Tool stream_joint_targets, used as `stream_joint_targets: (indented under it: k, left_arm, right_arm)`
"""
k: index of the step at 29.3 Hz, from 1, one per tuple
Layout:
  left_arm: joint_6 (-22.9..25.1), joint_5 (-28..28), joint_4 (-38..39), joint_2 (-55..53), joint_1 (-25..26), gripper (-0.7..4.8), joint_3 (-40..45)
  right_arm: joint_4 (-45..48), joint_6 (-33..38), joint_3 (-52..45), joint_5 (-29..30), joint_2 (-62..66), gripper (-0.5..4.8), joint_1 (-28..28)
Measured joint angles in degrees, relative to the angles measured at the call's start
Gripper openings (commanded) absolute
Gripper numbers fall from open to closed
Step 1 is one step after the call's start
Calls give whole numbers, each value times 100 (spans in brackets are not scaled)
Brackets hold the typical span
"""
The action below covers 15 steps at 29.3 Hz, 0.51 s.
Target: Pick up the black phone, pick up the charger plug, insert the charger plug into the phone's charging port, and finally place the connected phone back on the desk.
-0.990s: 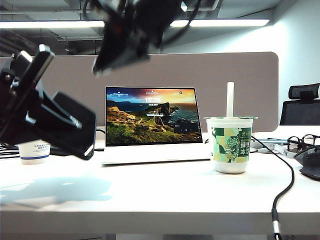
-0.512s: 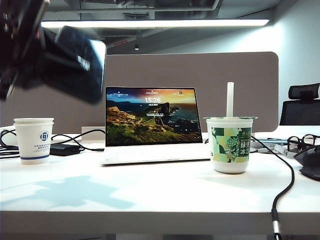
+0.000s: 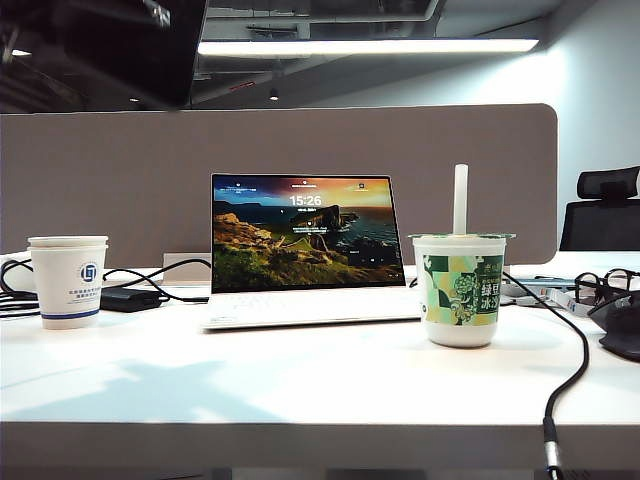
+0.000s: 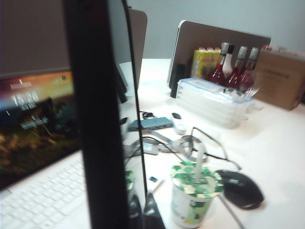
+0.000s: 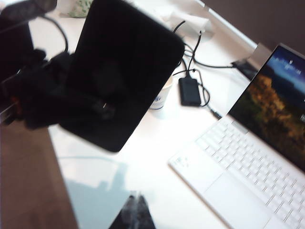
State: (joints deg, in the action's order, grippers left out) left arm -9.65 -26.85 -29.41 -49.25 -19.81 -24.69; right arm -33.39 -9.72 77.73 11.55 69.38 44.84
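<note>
My left gripper (image 4: pixel 139 213) is shut on the black phone (image 4: pixel 95 119), which fills that view edge-on as a dark upright band with a reflective face. In the exterior view the phone (image 3: pixel 110 50) hangs high at the top left, far above the desk (image 3: pixel 300 390). The right wrist view shows the phone's black back (image 5: pixel 119 71) held by the left arm over the desk. My right gripper (image 5: pixel 136 210) is shut with nothing between its fingers and is out of the exterior view. The charger plug (image 3: pixel 548 440) hangs on its black cable over the desk's front edge at the right. The charging port cannot be made out.
An open white laptop (image 3: pixel 300 250) stands mid-desk before the fabric divider (image 3: pixel 300 140). A green drink cup with a straw (image 3: pixel 460 290) is to its right, a paper cup (image 3: pixel 68 280) and a black power brick (image 3: pixel 128 298) to its left. Glasses (image 3: pixel 600 285) and a mouse (image 3: pixel 622 330) lie far right.
The left gripper has carried the phone up from beside the paper cup to the top left corner. The right gripper, high at the top centre a second ago, has left the exterior view.
</note>
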Motion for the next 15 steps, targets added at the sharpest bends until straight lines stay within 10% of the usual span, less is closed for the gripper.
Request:
stream_joint_targets:
  k: [15]
  left_arm:
    - [1080,-7,717,35,-7,-6,-743]
  right_arm:
    - [-1290,1056,-2,-404,-413,-5,-15]
